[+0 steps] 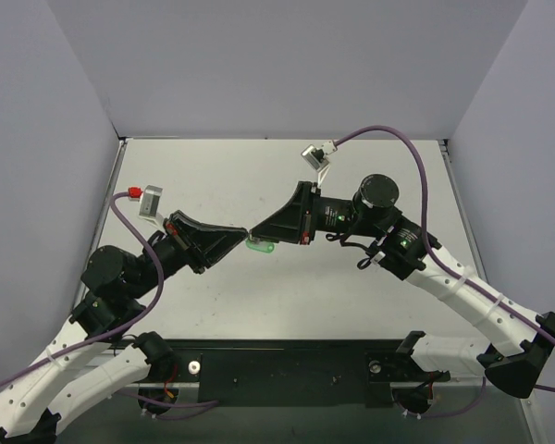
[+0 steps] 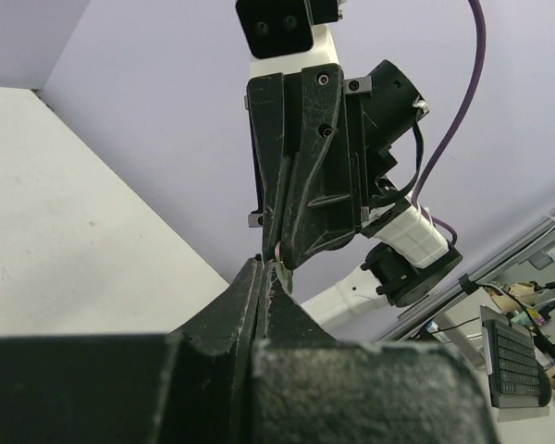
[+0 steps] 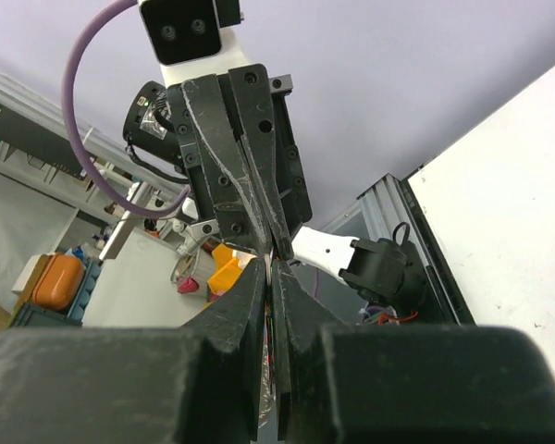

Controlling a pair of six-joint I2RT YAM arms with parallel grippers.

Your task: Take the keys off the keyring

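Partway through, by the look of things, with nothing yet apart. Left fingers (image 1: 242, 235) and right fingers (image 1: 256, 229) meeting tip to tip above the surface (image 1: 351, 296), both clenched, no gap visible between either pair in the wrist views. Bright green keyring (image 1: 261, 246) just below and beside the right fingertips, close enough to be hanging from the pinch point; dangling clear of the surface. In the left wrist view, a thin pale sliver (image 2: 276, 252) right at the tips of the right fingers, just above the left pair: perhaps the key, perhaps the small ring, too tiny to tell. Likewise no certainty about the contents of each pinch; as a guess, ring end in the right pair, given the green tag beneath, and key in the left. No loose key in sight anywhere near the fingers, so separation judged not yet done. Done so far, apparently: both ends gripped and held up between the two pairs. Left to do: easing the key round and off the ring, drawing the two pairs apart, then setting the pieces down. Calls for a firm squeeze on both sides and small, slow twists, with a real risk of such tiny metal slipping out from between the fingertips.
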